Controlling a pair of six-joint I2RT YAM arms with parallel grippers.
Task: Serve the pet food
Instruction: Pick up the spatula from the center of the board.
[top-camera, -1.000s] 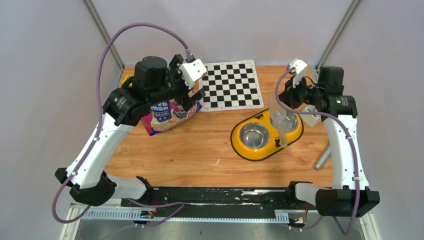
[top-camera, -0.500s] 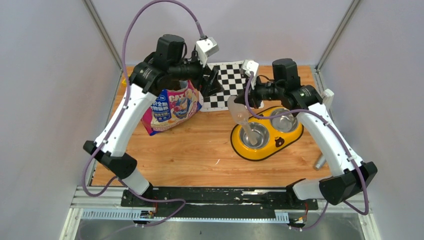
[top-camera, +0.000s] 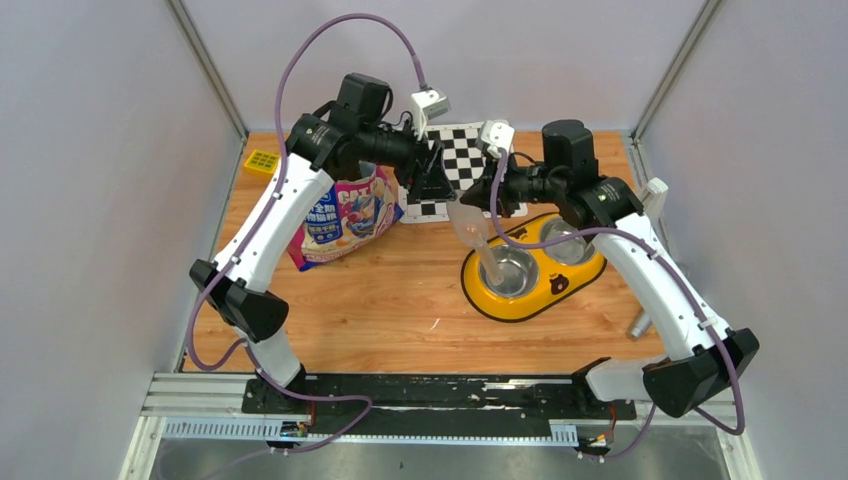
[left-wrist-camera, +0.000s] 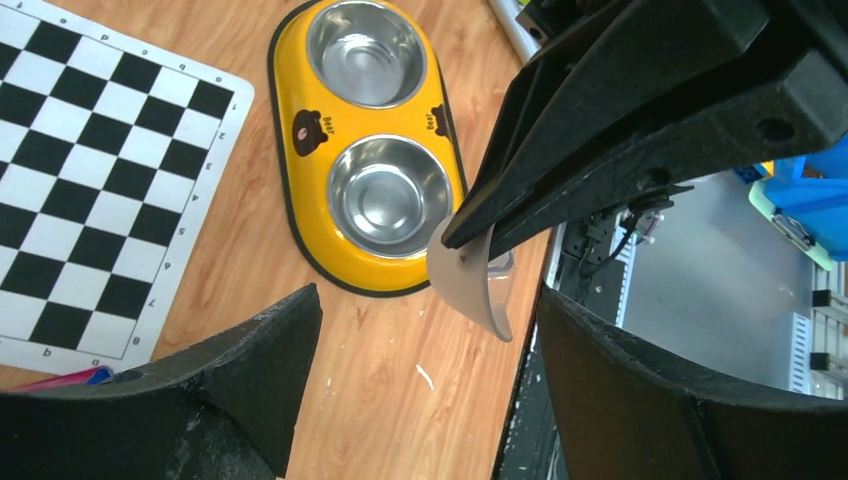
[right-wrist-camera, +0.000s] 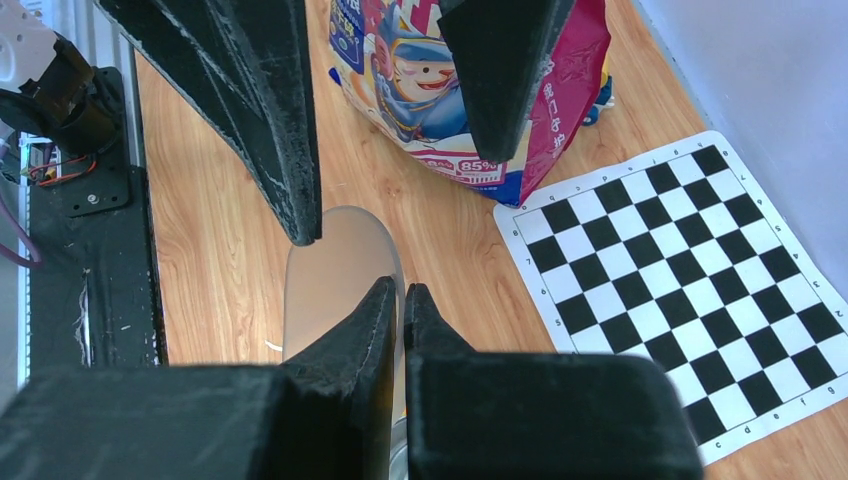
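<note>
The pink-purple-blue cat food bag stands at the back left; it also shows in the right wrist view. No kibble is visible. My right gripper is shut on the rim of a translucent scoop, held in the air over the left end of the yellow double bowl. In the right wrist view my gripper pinches the scoop. My left gripper is open and empty, above the chessboard mat beside the bag's top. In the left wrist view my left gripper is spread wide, and the scoop hangs by the bowl.
A checkered mat lies at the back centre. Both steel cups look empty. A small yellow pad lies at the back left corner. A grey cylinder lies near the right edge. The two grippers are close together.
My left gripper left the bag's top and moved right over the mat. My right gripper carried the scoop left from the right cup towards the bag.
</note>
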